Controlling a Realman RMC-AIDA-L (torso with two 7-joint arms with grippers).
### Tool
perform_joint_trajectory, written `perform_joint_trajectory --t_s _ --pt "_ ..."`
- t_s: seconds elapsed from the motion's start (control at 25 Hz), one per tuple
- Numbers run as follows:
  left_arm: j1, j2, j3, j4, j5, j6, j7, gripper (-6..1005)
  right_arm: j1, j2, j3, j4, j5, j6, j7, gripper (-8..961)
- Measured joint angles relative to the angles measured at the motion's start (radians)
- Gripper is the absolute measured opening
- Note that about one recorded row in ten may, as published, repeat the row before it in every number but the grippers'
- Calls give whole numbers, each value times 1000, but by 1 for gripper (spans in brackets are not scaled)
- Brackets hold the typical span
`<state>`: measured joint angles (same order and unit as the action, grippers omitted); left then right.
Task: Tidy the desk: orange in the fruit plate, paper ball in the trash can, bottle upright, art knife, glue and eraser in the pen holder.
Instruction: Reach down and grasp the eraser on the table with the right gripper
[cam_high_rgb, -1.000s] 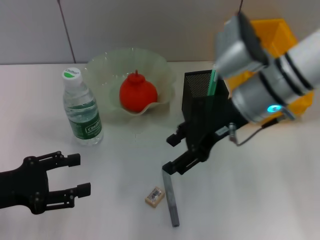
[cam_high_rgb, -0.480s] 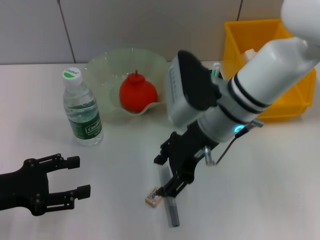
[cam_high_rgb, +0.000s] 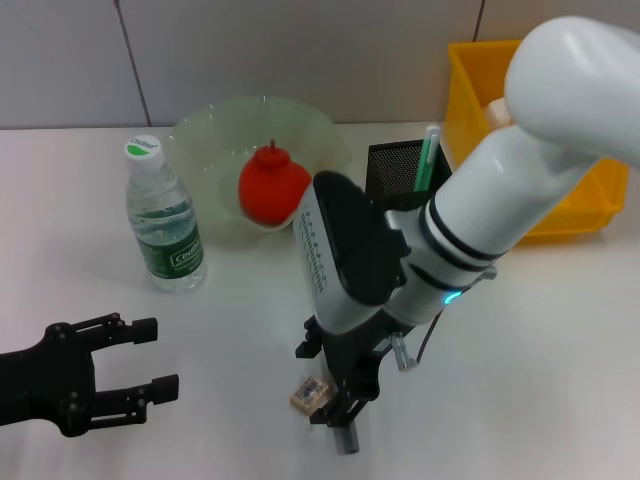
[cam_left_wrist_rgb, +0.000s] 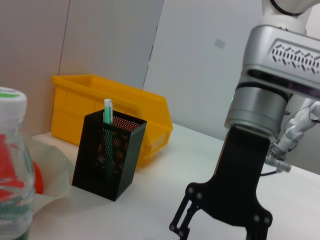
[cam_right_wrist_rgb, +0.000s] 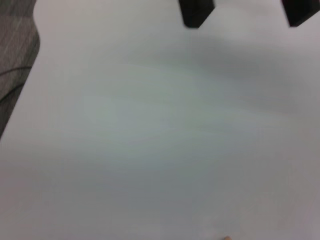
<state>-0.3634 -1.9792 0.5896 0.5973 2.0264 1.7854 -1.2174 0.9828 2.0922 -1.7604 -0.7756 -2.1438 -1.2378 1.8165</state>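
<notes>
My right gripper (cam_high_rgb: 326, 384) hangs open low over the desk (cam_high_rgb: 520, 400), right above the tan eraser (cam_high_rgb: 310, 393) and the grey art knife (cam_high_rgb: 347, 438), most of which lies under the arm. The left wrist view shows the right gripper (cam_left_wrist_rgb: 215, 227) with its fingers spread. The orange (cam_high_rgb: 272, 186) lies in the pale-green fruit plate (cam_high_rgb: 205, 135). Left of it the bottle (cam_high_rgb: 165, 225) stands upright. The black mesh pen holder (cam_high_rgb: 392, 172) holds a slim green tube (cam_high_rgb: 430, 155), probably the glue. My left gripper (cam_high_rgb: 155, 356) rests open at the front left, apart from everything.
The yellow trash can (cam_high_rgb: 575, 210) stands at the back right behind the right arm, with something pale (cam_high_rgb: 496, 112) inside. In the left wrist view the pen holder (cam_left_wrist_rgb: 109, 155) stands in front of the trash can (cam_left_wrist_rgb: 90, 107).
The right arm has swung from the pen holder toward the front and come down over the eraser and art knife. The left arm has stayed put.
</notes>
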Motion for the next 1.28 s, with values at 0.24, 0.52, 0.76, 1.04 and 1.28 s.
perform_joint_trajectory --t_s 0.24,0.52,0.76,1.04,1.28 --pt "5 0 -3 -1 0 0 -1 811 -3 0 -76 -3 25 51 -2 759" --pt "6 0 -7 -1 0 2 -2 811 -3 0 -92 -4 26 66 -3 746" --pt "6 0 -8 0 0 6 -11 811 -3 0 -96 -2 25 70 -4 548" --pt "1 0 -8 1 -1 8 -16 811 -3 0 -113 -1 22 79 -14 464" --pt "-3 0 -8 0 -2 7 -27 811 -3 0 -121 -3 24 81 -29 446"
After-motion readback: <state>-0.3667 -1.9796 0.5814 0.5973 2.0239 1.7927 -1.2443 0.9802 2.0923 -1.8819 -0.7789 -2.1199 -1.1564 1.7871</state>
